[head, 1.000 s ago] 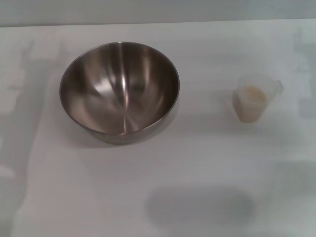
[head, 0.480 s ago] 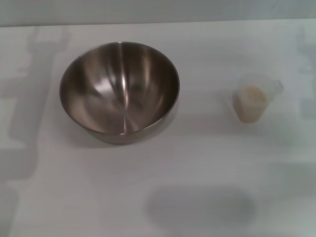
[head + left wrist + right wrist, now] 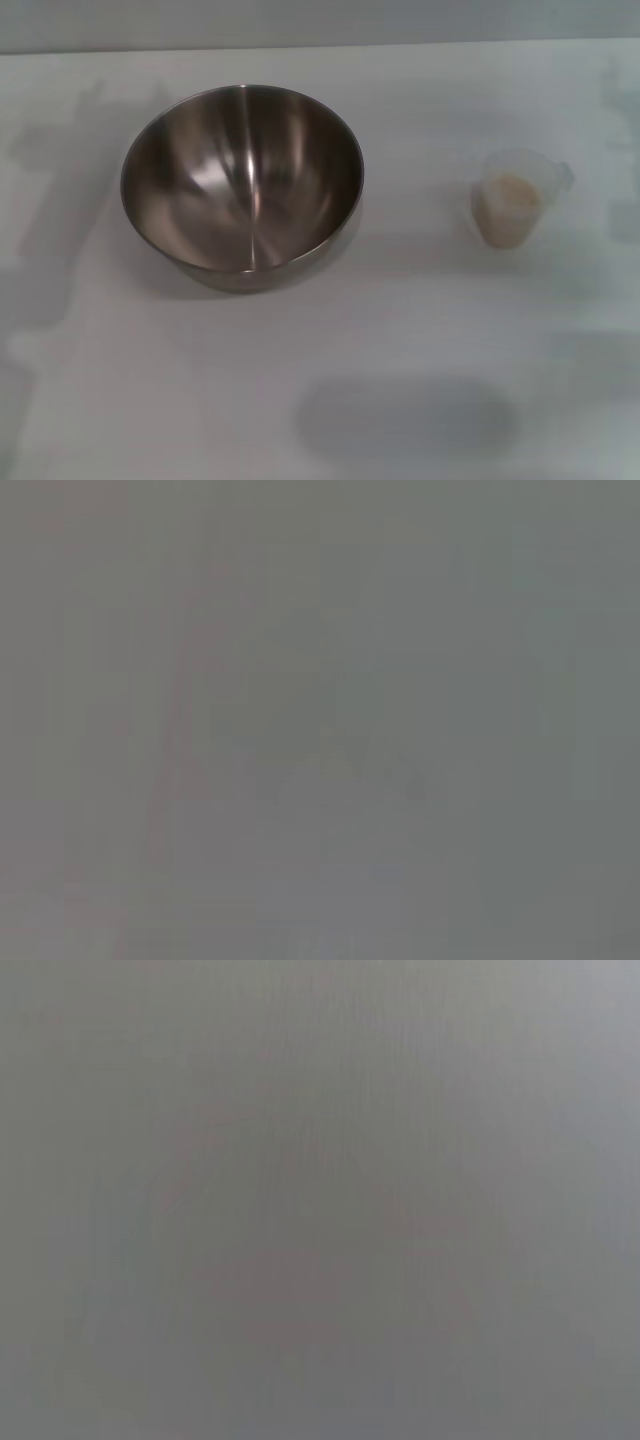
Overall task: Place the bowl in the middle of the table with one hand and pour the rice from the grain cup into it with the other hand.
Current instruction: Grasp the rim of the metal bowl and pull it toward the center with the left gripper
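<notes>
Head view: large round polished stainless-steel bowl (image 3: 242,182) sits upright on the plain white tabletop (image 3: 420,340), left of centre, empty, shiny grey inside. Small translucent clear-plastic grain cup (image 3: 512,200) stands upright well apart to the bowl's right, on the robot's right side, its little spout or handle pointing to the far right. Cream-coloured rice (image 3: 514,192) fills the cup only partway, well below the rim. Nothing touches either thing

Neither arm is in the head view; only soft grey shadows lie on the tabletop at the left edge, the right edge and low centre. Left wrist view and right wrist view show flat grey blur, nothing readable, but the left gripper is open and well above the tabletop; the state of the fingers of the right gripper cannot be told, open or closed, and it cannot be placed

Judgement: task not started; bowl not yet in the middle, rice not yet poured. Key relation for the coming move: bowl lies on the left half, so the left arm is the nearer one for it, and it needs to be shifted right toward the centre. Cup lies on the right half, so the right arm is nearer for the pour. The cup's long axis is vertical, so a side grasp suits. Risk: smooth bowl rim slipping; part-filled cup spilling if tilted early
</notes>
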Tool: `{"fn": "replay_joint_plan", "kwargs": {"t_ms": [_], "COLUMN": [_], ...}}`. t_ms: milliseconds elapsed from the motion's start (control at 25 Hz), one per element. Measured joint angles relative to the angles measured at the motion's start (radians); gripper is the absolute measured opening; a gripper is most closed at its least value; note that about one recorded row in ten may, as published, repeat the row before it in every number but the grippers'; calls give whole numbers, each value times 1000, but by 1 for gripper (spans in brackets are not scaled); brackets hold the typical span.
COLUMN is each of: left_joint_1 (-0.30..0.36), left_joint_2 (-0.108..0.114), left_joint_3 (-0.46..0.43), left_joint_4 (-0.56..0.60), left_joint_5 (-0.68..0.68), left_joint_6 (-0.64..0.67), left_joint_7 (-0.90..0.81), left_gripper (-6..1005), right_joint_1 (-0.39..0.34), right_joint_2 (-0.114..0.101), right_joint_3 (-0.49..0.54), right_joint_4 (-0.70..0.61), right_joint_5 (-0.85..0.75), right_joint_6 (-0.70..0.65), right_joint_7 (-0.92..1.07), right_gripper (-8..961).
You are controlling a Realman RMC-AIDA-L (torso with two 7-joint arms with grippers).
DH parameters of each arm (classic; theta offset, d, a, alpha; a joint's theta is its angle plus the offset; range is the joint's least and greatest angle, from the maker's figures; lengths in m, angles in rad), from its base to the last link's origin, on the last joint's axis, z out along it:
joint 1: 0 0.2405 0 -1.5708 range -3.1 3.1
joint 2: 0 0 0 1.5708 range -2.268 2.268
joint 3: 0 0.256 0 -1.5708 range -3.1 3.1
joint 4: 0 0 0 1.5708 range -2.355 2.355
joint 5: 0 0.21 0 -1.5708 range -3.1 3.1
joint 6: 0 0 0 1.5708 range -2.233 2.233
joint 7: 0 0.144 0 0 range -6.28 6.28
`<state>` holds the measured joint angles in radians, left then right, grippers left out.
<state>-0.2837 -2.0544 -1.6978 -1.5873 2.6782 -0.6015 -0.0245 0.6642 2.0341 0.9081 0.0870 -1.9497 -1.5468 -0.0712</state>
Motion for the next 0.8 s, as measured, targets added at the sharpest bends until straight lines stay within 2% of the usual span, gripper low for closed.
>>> {"fn": "replay_joint_plan", "kwargs": {"t_ms": [160,400,480,800], "left_joint_1": [-50,-128,-148,-208], "left_joint_2": [-3,-4,-5,-6], "left_joint_3": [-62,-128,-135,-141], "left_joint_4": [-61,-65,-60,4], "left_joint_5": [5,26,44,71], "left_joint_6": [-303,-576,-640,-759], "left_joint_7": [62,102,103,99], "left_gripper": [779,770,767,755], "right_joint_1": [0,0,0,-1], "right_joint_2": [0,1,2,3], "right_joint_3": [0,0,0,0], "right_joint_4": [1,3,3,0], "right_joint_5": [0,-3,-3,-2], "right_joint_6": [0,1,1,0], "right_joint_7": [0,1,1,1], "right_gripper": [545,545,544,544]}}
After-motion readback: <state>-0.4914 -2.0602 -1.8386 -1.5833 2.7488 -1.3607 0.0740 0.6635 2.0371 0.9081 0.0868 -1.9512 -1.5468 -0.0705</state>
